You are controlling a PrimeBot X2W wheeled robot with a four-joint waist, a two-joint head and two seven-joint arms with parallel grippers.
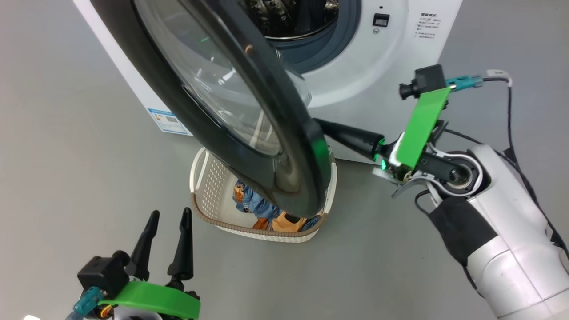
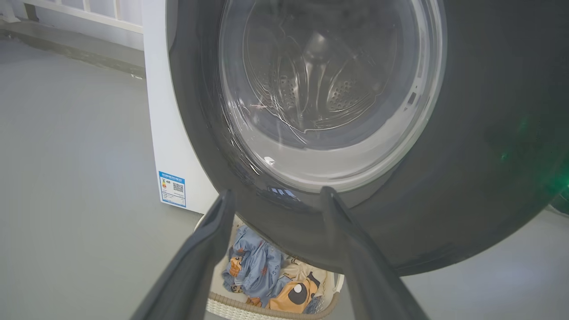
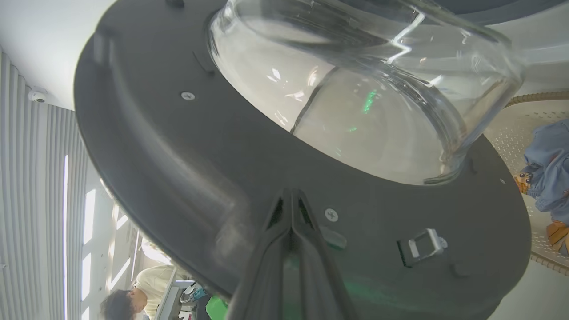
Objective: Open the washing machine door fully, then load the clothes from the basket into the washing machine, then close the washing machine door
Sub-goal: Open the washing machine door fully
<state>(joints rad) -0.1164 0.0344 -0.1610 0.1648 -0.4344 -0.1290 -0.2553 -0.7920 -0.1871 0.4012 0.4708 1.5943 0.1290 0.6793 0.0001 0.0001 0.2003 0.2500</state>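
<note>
We are on the first step: opening the door point(image 1: 289, 146) of the washing machine point(image 1: 378, 58). The door is only part of the way open. It hangs out over the basket point(image 1: 213, 178), which sits on the floor point(image 1: 66, 155) just in front of the machine. The clothes point(image 1: 253, 202) lie inside the basket, not yet picked up.

Our right end effector point(image 3: 291, 195) has its two fingers pressed tight together and holds nothing. Its tip seems to touch the inner side of the door, as if to push it. Our left end effector point(image 1: 170, 212) is spread wide and holds nothing. It waits low down, near the left side of the basket.

We think the next move is to push the door farther around until it is open all the way. Then it will not cover the basket, and we can reach the clothes. The push should be slow, so the tip does not slip off the smooth black face.

The right wrist view shows the inner side of the door, with its latch point(image 3: 422, 246) and the bulging glass point(image 3: 355, 111), and a person point(image 3: 129, 298) far behind. The left wrist view shows the outer side and the blue label point(image 2: 172, 189). The head view shows the open drum point(image 1: 293, 18).
</note>
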